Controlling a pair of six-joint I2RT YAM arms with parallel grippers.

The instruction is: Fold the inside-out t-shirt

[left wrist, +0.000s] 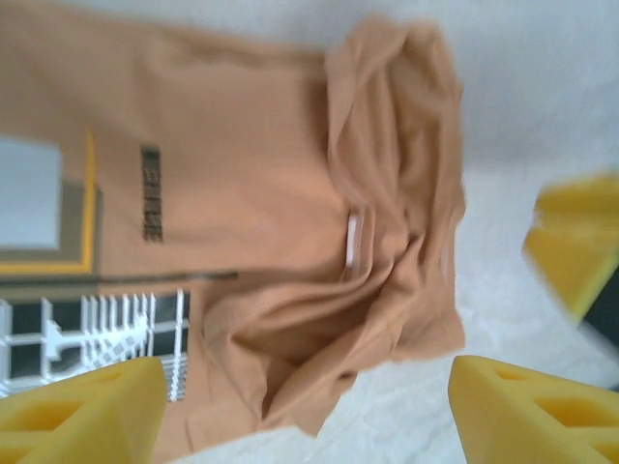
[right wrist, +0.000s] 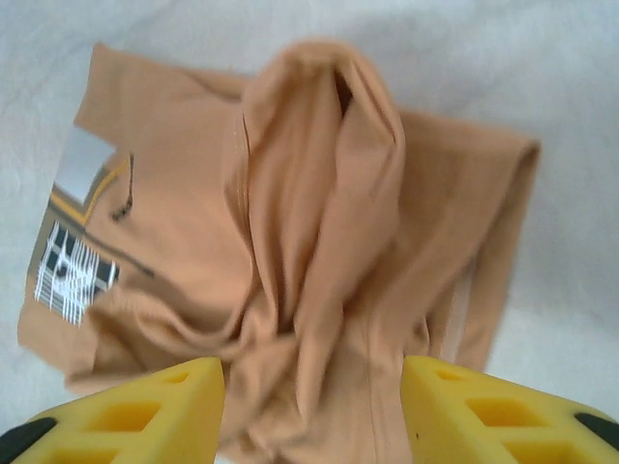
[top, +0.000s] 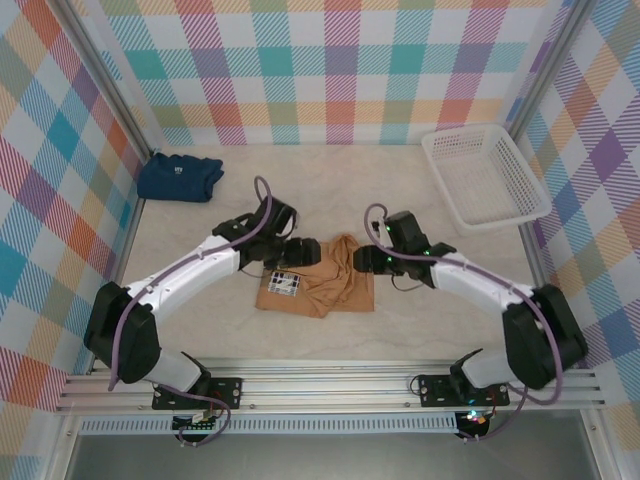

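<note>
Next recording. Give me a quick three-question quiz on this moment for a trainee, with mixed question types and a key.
1. True or false: the tan t-shirt lies smooth and flat on the table.
2. What stands at the table's far right corner? A) a white basket B) a cardboard box C) a folded towel
3. Fill in: the folded navy shirt lies at the far ____ corner.
Key: 1 false, its fabric is bunched into a ridge across the middle; 2 A; 3 left.
</note>
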